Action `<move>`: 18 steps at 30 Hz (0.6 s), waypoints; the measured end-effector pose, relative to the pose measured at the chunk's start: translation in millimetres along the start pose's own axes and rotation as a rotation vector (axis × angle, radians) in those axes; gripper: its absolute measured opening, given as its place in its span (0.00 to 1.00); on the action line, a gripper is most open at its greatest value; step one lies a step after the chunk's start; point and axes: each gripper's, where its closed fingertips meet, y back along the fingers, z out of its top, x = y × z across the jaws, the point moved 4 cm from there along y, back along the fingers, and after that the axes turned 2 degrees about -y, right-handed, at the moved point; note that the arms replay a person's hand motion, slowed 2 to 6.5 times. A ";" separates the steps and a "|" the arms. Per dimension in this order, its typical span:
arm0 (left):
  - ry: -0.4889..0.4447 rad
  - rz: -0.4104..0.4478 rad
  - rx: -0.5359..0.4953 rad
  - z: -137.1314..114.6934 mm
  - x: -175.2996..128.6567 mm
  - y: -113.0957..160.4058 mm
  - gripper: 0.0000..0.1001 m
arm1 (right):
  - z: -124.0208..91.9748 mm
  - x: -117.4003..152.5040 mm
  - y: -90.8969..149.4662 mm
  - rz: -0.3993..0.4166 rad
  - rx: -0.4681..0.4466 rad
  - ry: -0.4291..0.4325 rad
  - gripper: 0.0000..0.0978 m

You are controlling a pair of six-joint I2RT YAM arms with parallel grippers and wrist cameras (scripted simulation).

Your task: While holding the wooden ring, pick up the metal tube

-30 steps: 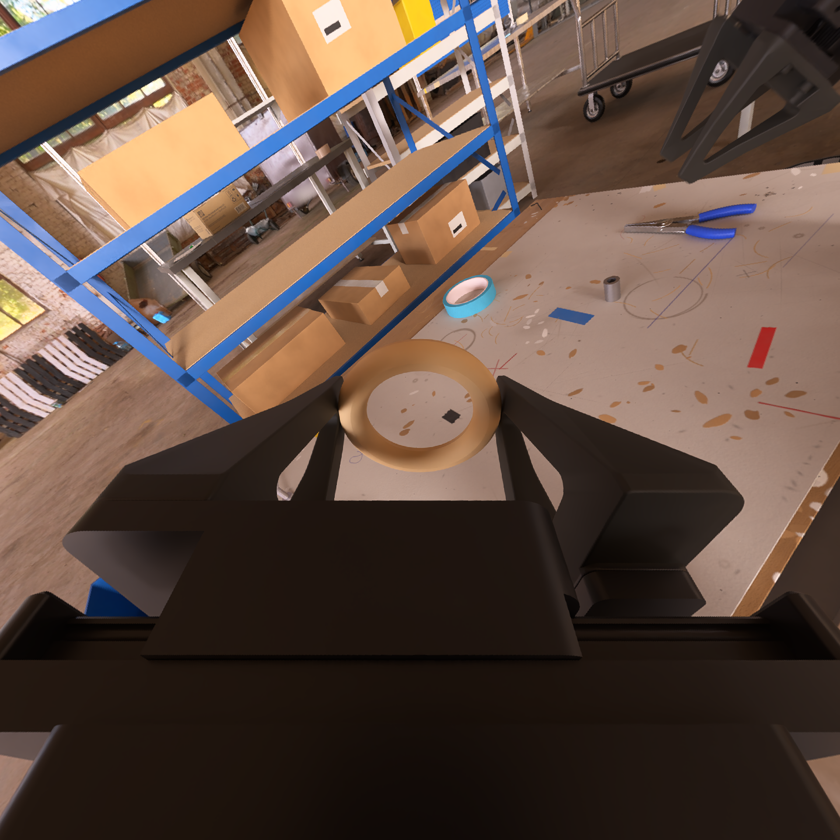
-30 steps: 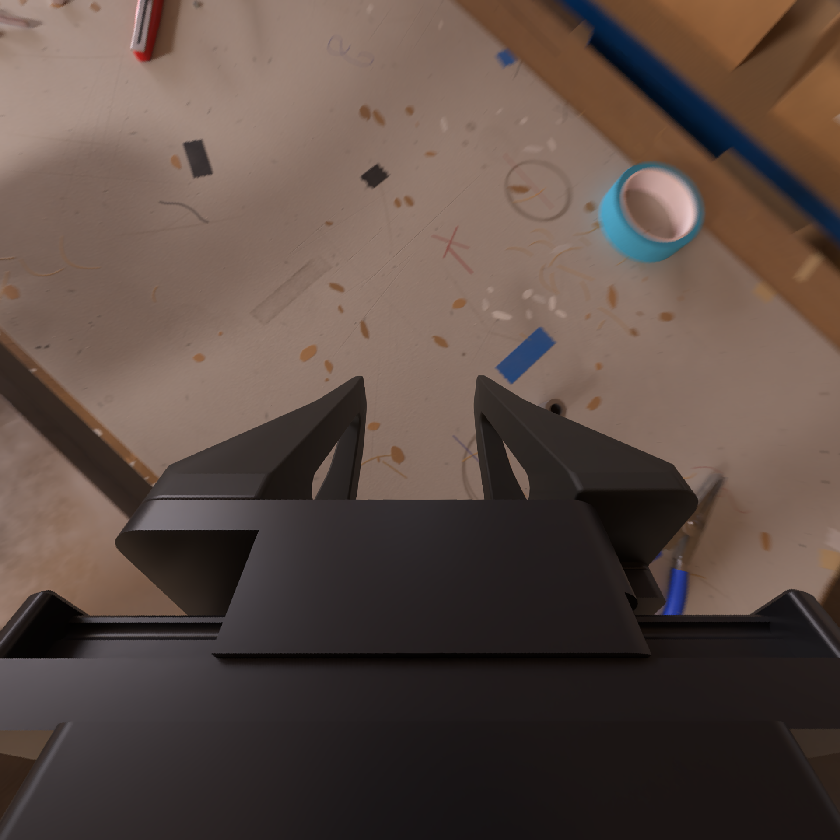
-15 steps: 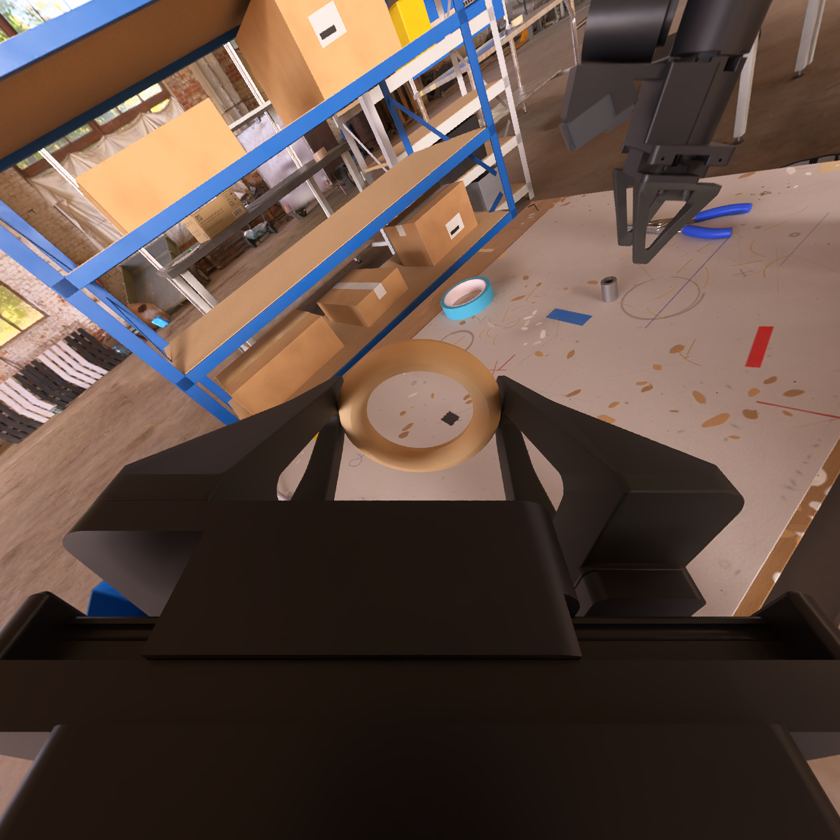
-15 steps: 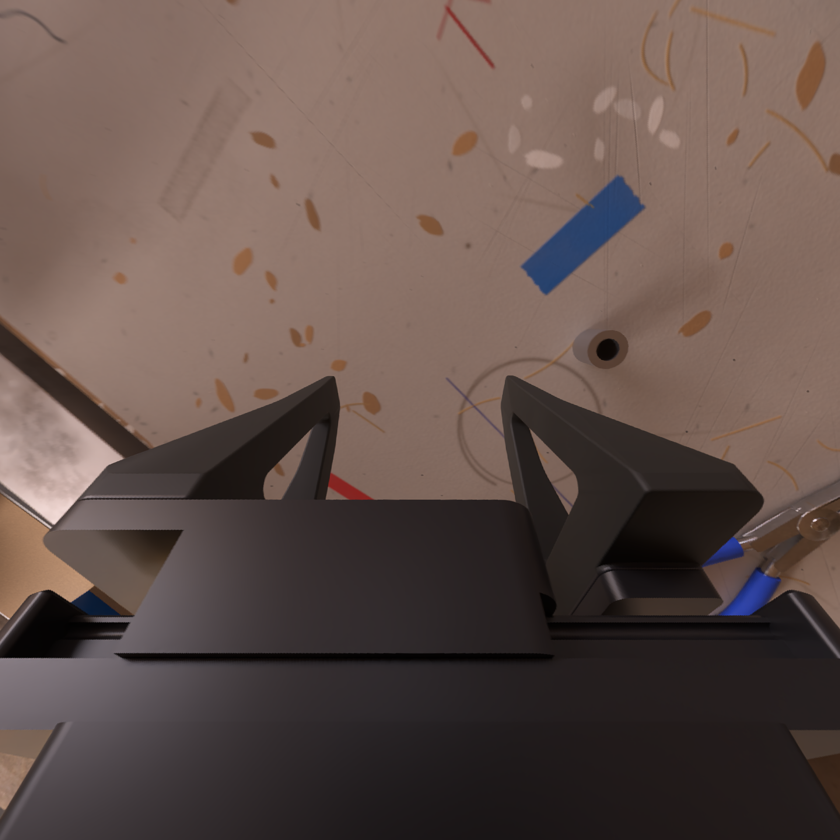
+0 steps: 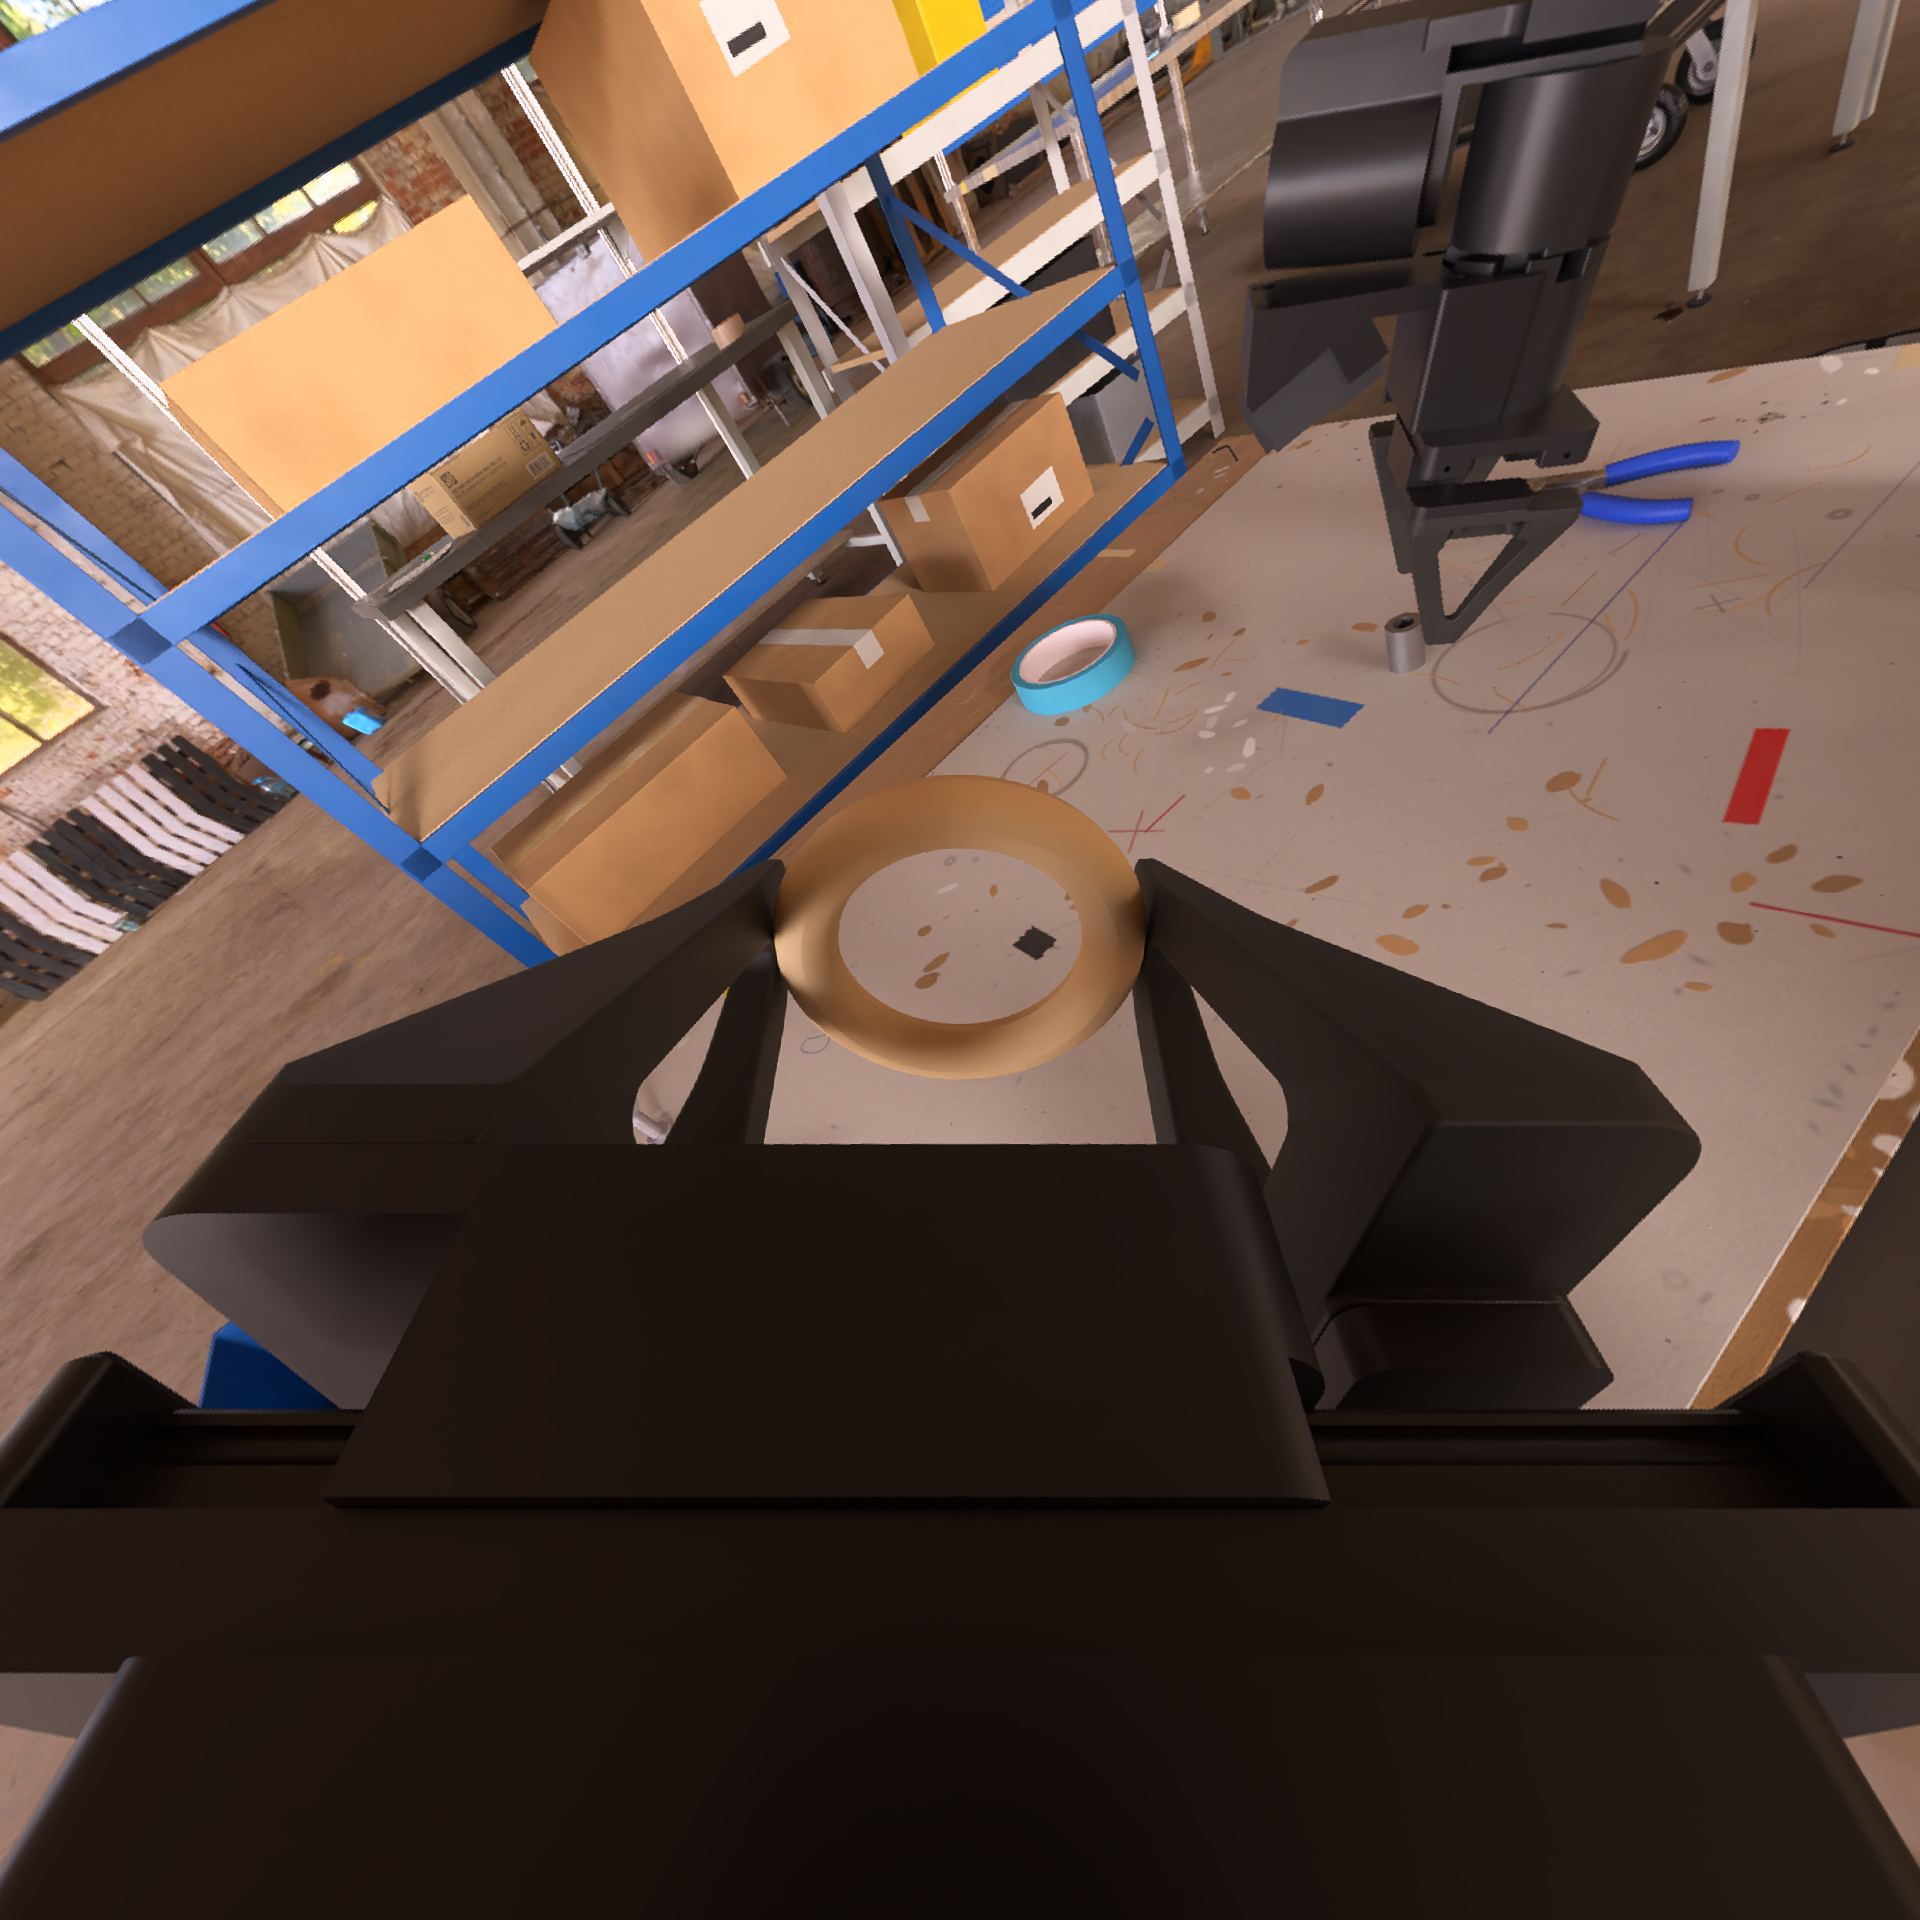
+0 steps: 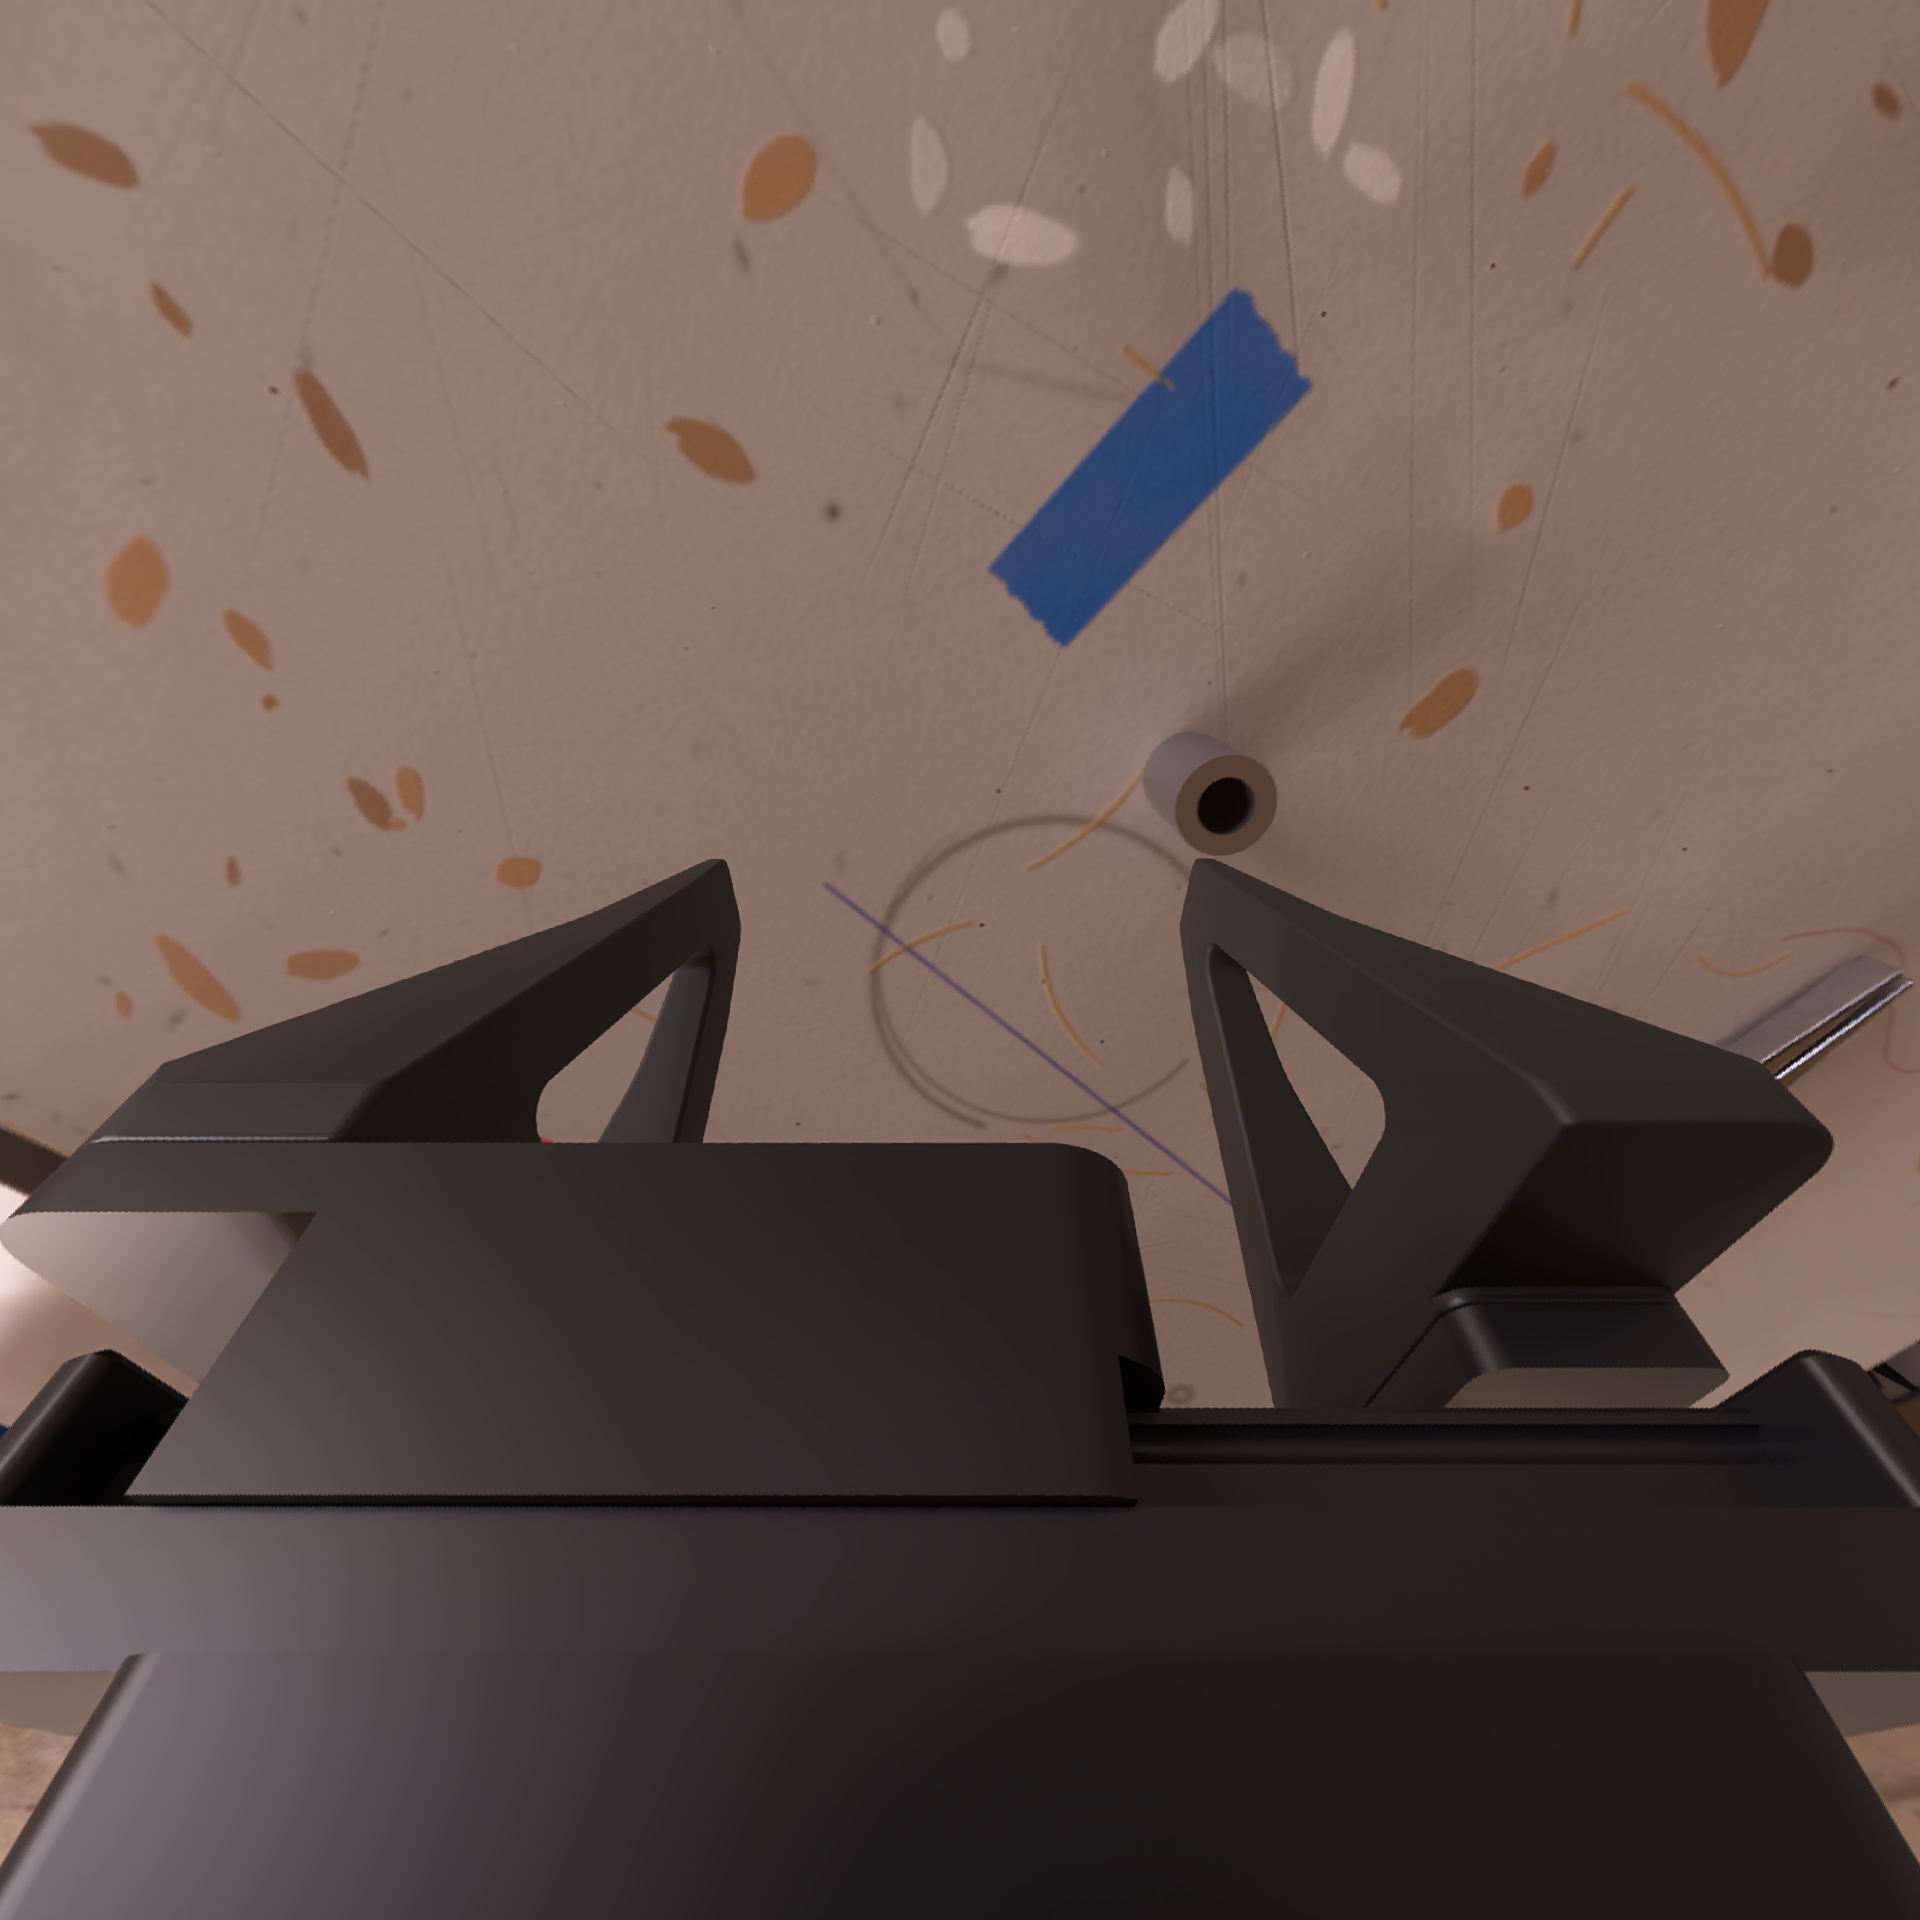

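right claw drops in beside the tube, ring secure on the left

left wrist view: the left claw [image 5: 958, 925] is clamped on the wooden ring [image 5: 958, 1039], a finger pressed to each side of its rim, held above the surface [image 5: 1558, 1039] exactly as a second ago; what has changed is farther off, where the right claw [image 5: 1449, 623], only partly in view at the upper right a second ago, has come down until its fingertips sit almost at surface level just beside the metal tube [image 5: 1405, 643]; the tube stands upright, near a strip of blue tape [image 5: 1309, 709], with a roll of blue tape [image 5: 1073, 663] further left and blue-handled pliers [image 5: 1642, 488] behind the arm.

right wrist view: the right claw [image 6: 961, 894] is spread wide and empty, wider than half a second ago, and the surface [image 6: 520, 416] now looms much closer; the metal tube [image 6: 1210, 792] is seen nearly end-on, its bore dark, sitting just past the tip of the right-hand finger [image 6: 1299, 966] rather than in the gap between the two; the blue tape strip [image 6: 1148, 462] lies beyond it.

judged from this, the descent is nearly done but the tube is off-centre; the claw likely needs a sideways shift before closing, or the finger may knock the tube over.
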 end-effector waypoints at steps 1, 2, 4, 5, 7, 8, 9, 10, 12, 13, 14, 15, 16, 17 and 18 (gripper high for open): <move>0.000 0.000 0.001 -0.3 0.1 -0.2 0.55 | 1.0 -1.7 -1.8 -0.012 0.008 0.003 0.74; 0.000 -0.001 0.001 -0.5 0.2 -0.3 0.55 | 1.9 -3.6 -3.5 -0.024 0.016 0.007 0.74; 0.000 -0.001 0.002 -1.0 0.3 -0.6 0.55 | 3.2 -7.8 -6.8 -0.052 0.036 0.017 0.74; -0.001 -0.002 0.003 -1.2 0.2 -0.7 0.55 | 3.6 -10.3 -8.3 -0.066 0.048 0.022 0.74; -0.003 -0.004 0.003 -1.2 -0.1 -1.1 0.55 | 4.2 -15.8 -11.1 -0.096 0.075 0.036 0.74; -0.005 -0.005 0.003 -1.2 -0.3 -1.3 0.55 | 4.4 -18.6 -12.5 -0.113 0.088 0.047 0.74; -0.007 -0.005 0.003 -1.1 -0.5 -1.4 0.55 | 4.6 -21.5 -13.7 -0.129 0.101 0.061 0.73; -0.008 -0.006 0.003 -1.1 -0.7 -1.6 0.55 | 5.0 -24.4 -14.9 -0.147 0.114 0.080 0.73; -0.011 -0.008 0.003 -1.0 -1.2 -1.9 0.55 | 6.2 -29.6 -16.9 -0.179 0.135 0.130 0.72; -0.013 -0.009 0.003 -0.9 -1.4 -2.1 0.55 | 6.7 -31.9 -17.8 -0.195 0.144 0.162 0.72; -0.014 -0.010 0.003 -0.9 -1.7 -2.3 0.55 | 7.1 -33.8 -18.5 -0.208 0.152 0.196 0.72; -0.015 -0.011 0.003 -0.9 -2.0 -2.5 0.55 | 7.6 -35.6 -19.0 -0.221 0.159 0.231 0.72; -0.016 -0.012 0.003 -1.0 -2.3 -2.7 0.55 | 8.2 -37.3 -19.4 -0.232 0.165 0.267 0.73; -0.017 -0.013 0.003 -1.0 -2.6 -2.9 0.55 | 9.0 -38.9 -19.4 -0.242 0.169 0.301 0.73; -0.019 -0.014 0.003 -1.1 -2.8 -3.1 0.55 | 10.0 -40.4 -19.3 -0.249 0.171 0.335 0.73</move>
